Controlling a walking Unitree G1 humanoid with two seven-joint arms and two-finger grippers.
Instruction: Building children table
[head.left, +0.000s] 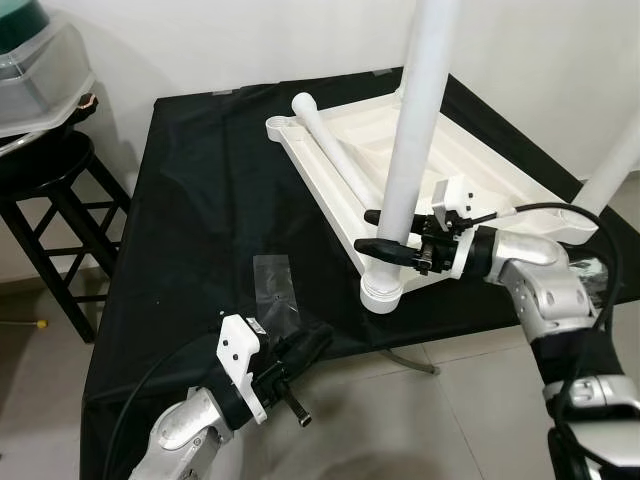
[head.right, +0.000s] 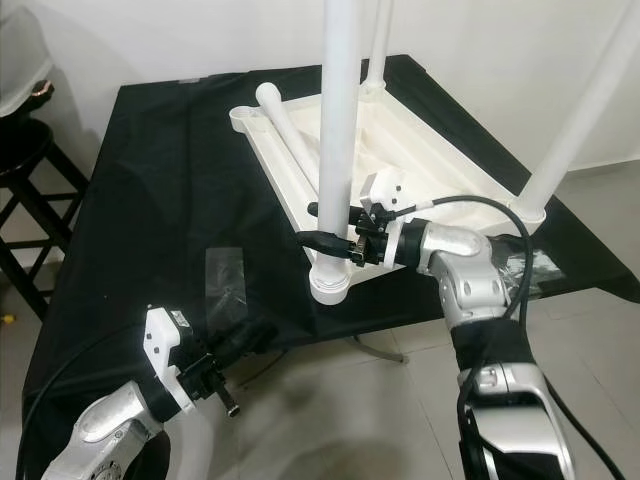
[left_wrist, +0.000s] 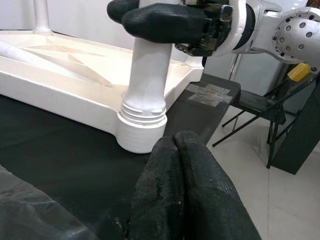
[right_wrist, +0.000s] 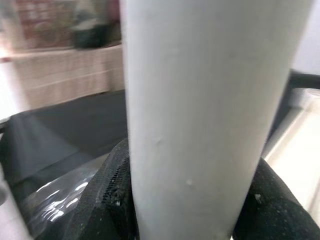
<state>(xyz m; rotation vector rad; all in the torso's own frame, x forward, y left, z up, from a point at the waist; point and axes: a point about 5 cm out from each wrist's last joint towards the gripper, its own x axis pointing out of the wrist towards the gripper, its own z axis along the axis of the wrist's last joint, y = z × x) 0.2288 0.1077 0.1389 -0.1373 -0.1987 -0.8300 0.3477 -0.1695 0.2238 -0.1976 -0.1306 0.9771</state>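
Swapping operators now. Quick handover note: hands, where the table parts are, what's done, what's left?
Right hand: shut on the upright white leg, low on it, above the near corner socket.
Left hand: shut and holding nothing, at the near edge of the black cloth.
Tabletop: upside down on the cloth.
Done: other legs stand in the right and far corners.
Left: the held leg's threads are exposed at the socket, so it may need more turning. One loose leg lies on the tabletop; the corner by its end looks unfilled.

Bright, even indoor light, sharp head views, soft blurred close-up in the right wrist view.
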